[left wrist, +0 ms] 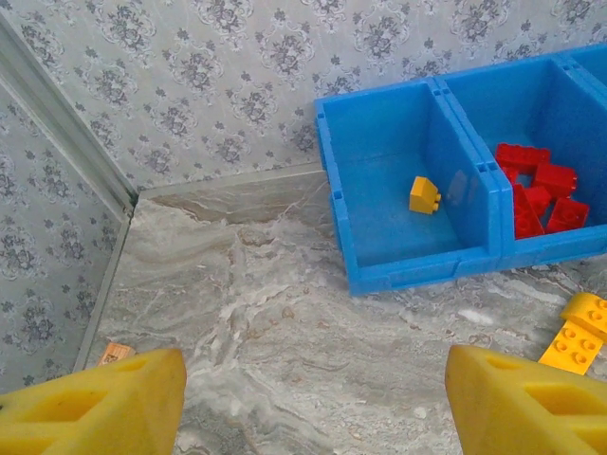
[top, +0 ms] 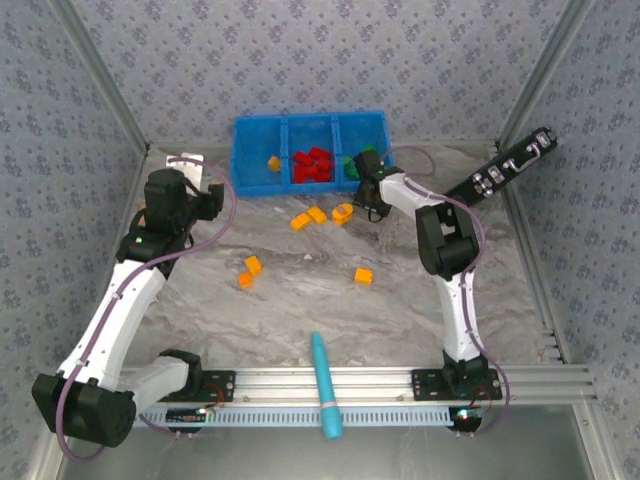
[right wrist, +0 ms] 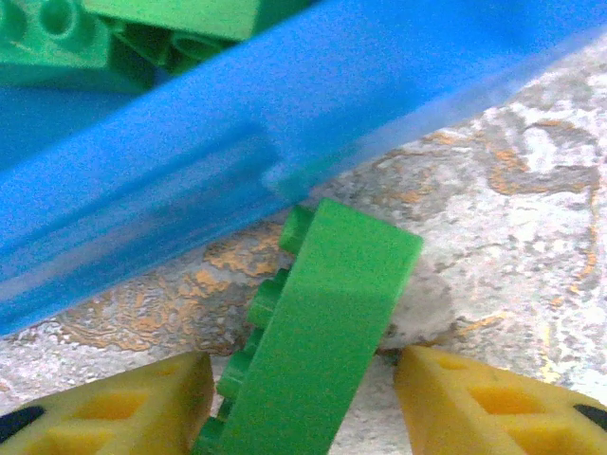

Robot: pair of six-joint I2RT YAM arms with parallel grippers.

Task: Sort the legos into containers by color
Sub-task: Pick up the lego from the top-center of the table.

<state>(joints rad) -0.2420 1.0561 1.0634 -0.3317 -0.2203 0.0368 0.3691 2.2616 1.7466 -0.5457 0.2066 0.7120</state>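
Observation:
The blue three-compartment bin point(top: 262, 185) stands at the back of the table. Its left compartment holds one orange brick point(left wrist: 424, 195), the middle one red bricks point(left wrist: 541, 190), the right one green bricks point(right wrist: 142, 28). Several orange bricks point(top: 318, 215) lie loose in front of it. My right gripper point(top: 365, 173) is low against the bin's front wall point(right wrist: 190, 161), open, with a tilted green brick point(right wrist: 332, 322) between its fingers and a gap on the right side. My left gripper point(left wrist: 318, 398) hangs open over bare table left of the bin, with nothing between its fingers.
A teal pen point(top: 325, 385) lies at the near edge by the rail. A long black device point(top: 510, 165) leans at the back right. Patterned walls close in on the left, back and right sides. A small tan scrap point(left wrist: 116, 353) sits by the left wall.

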